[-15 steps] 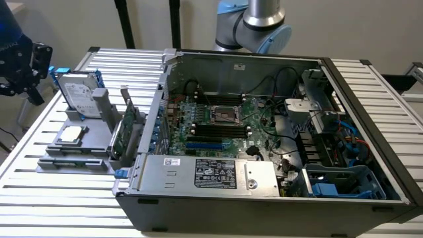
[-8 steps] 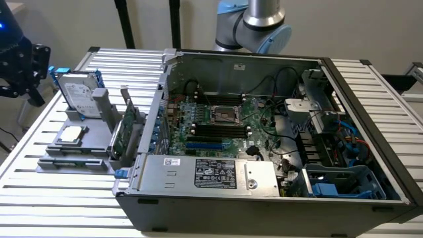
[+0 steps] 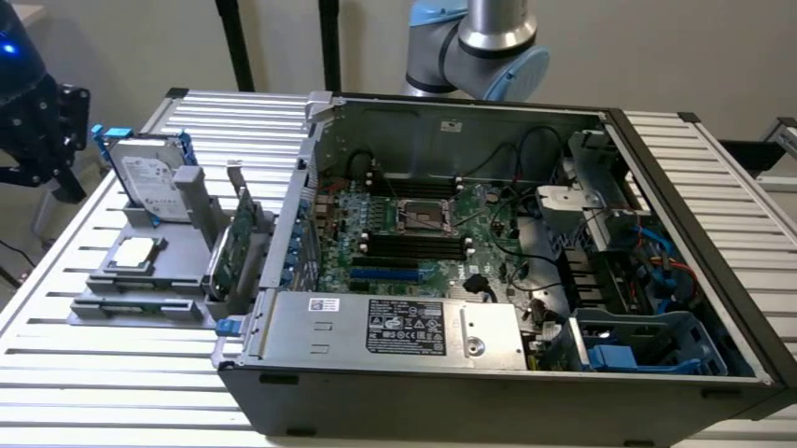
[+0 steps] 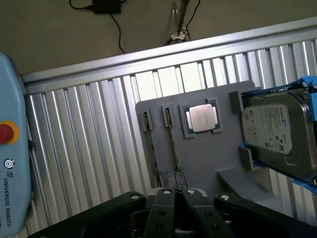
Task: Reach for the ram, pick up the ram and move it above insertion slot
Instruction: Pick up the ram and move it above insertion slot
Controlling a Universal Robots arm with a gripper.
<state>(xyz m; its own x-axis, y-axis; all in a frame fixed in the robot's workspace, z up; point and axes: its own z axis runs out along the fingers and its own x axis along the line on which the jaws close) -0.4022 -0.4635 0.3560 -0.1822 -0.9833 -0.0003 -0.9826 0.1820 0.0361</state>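
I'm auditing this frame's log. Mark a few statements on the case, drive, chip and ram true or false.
1. The case is open. True.
2. The drive lies inside the case. False: it stands in the gray holder beside the case.
3. A processor chip sits on the holder. True.
4. The ram is over the motherboard. False: it stands on edge in the holder, by the pincer.

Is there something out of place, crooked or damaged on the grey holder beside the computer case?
Nothing stands out. The hard drive leans on the grey holder, but against a sloped support that seems made for it. The two ram sticks stand straight in their slots, and the processor lies flat in its recess.
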